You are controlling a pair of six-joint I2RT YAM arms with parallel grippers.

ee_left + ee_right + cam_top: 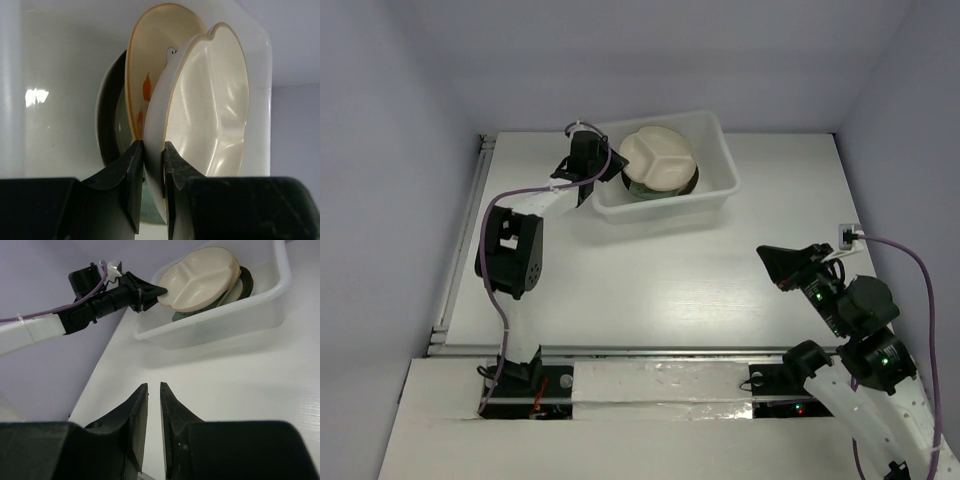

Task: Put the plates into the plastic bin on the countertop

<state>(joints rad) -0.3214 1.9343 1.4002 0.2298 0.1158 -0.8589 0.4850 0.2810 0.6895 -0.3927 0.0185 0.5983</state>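
The cream divided plate (660,160) lies tilted on top of a stack of plates inside the translucent plastic bin (665,212) at the back of the countertop (650,280). My left gripper (610,165) is shut on that plate's left rim. In the left wrist view the fingers (131,165) pinch the divided plate (215,100); behind it are a cream floral plate (150,50) and a dark-rimmed plate (107,125). My right gripper (767,258) hovers high over the bare countertop at the right, empty, jaws nearly together (154,387). It sees the bin (225,320) and divided plate (200,277).
A metal rail (460,240) runs along the countertop's left edge. A small white camera sits on my right arm's wrist. Grey walls enclose the back and both sides.
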